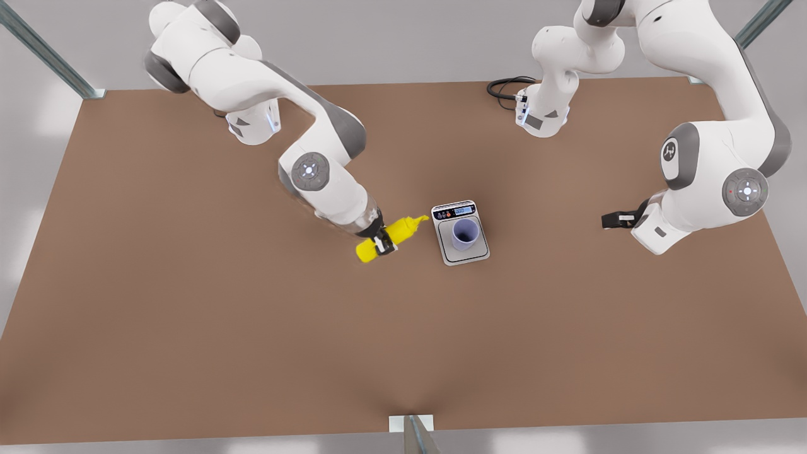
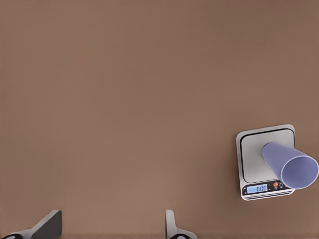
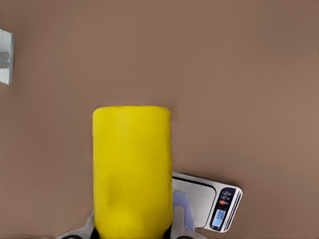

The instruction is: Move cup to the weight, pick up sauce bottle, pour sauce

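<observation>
The right gripper (image 1: 383,241) is clamped across the middle of the bottle (image 1: 391,237), which lies tipped nearly level above the table (image 1: 189,315). Its nozzle points at the scale (image 1: 461,232) from the front view's left, and the tip stops just short of the scale's display end. The cup (image 1: 465,234) stands upright on the scale's plate, mouth open upward.

The left gripper (image 1: 616,220) waits well off to the front view's right, jaws wide and holding nothing; its fingers (image 2: 47,225) frame bare table in the left wrist view, with the scale (image 2: 265,162) and cup (image 2: 291,166) off to 1 side.

The main risk is aim. The nozzle is beside the cup, not over its mouth, so sauce released now would likely land on the display or the plate. The cup is narrow, leaving little room for error. In the right wrist view the bottle (image 3: 132,172) hides most of the cup, so lining up is hard to judge there. A low sweep of the nozzle could also knock the light cup off the plate.
</observation>
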You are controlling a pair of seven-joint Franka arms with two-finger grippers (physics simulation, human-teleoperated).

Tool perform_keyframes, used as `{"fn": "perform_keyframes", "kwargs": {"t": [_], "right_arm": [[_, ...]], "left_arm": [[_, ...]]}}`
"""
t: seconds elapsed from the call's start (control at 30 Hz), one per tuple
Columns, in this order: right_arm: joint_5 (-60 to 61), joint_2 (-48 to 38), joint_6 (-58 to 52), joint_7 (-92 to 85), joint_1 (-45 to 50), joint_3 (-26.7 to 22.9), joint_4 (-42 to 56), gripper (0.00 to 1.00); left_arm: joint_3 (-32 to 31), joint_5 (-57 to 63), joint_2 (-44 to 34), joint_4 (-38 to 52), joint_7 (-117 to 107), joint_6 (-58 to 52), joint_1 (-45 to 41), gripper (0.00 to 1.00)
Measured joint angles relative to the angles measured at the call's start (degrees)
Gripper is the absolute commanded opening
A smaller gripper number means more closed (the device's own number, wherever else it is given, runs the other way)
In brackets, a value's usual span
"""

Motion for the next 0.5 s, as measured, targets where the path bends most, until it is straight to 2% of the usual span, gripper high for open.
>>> {"fn": "perform_keyframes", "kwargs": {"t": [0.1,0.2,0.5], "right_arm": [[-6.8,2.6,9.5,3.2,2.7,-0.3,-0.3,0.42],[-11.4,5.2,13.6,3.2,5.8,-0.8,0.2,0.42],[-29.2,9.8,20.5,3.3,10.0,-2.1,0.2,0.43]], "left_arm": [[0.0,0.0,0.3,0.1,0.0,0.0,0.0,1.0],[0.0,0.0,0.3,0.0,-0.1,0.0,0.0,1.0],[0.0,0.0,0.4,-0.1,0.0,0.0,0.0,1.0]]}}
